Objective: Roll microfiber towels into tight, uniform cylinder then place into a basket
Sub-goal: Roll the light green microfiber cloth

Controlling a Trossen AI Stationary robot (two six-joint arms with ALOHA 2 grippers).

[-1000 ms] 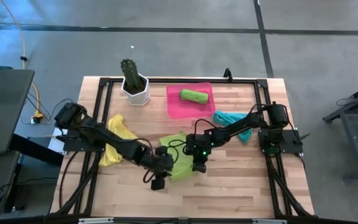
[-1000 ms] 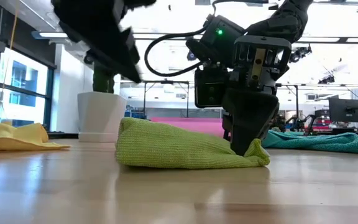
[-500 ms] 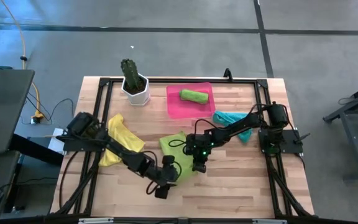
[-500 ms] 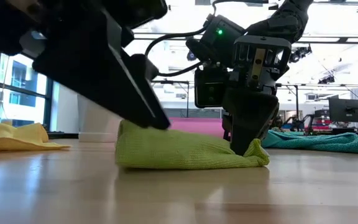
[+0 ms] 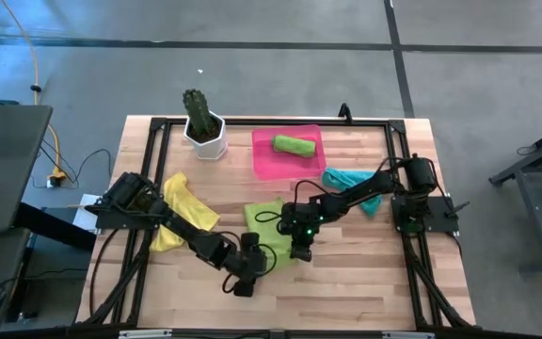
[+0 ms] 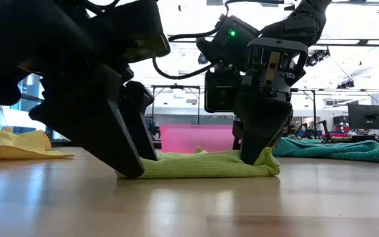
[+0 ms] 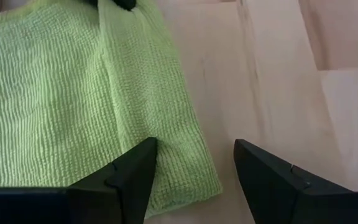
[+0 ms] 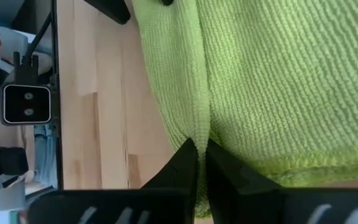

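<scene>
STEP: roll lime green towel (image 5: 267, 226), mid-table | right gripper (image 8: 201, 163) pinches its edge; left gripper (image 7: 194, 168) wide over near corner | we close squarely, keep roll tight for pink basket (image 5: 263, 160).

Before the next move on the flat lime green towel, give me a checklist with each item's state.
1. Right gripper pinching the lime green towel: ok, fingers shut on its edge.
2. Left gripper ready to grasp: ok, open at the towel's corner.
3. Towel rolled: not ok, lying flat.
4. Basket has room: ok, one rolled green towel inside.
5. Yellow towel and teal towel out of the way: ok.
</scene>
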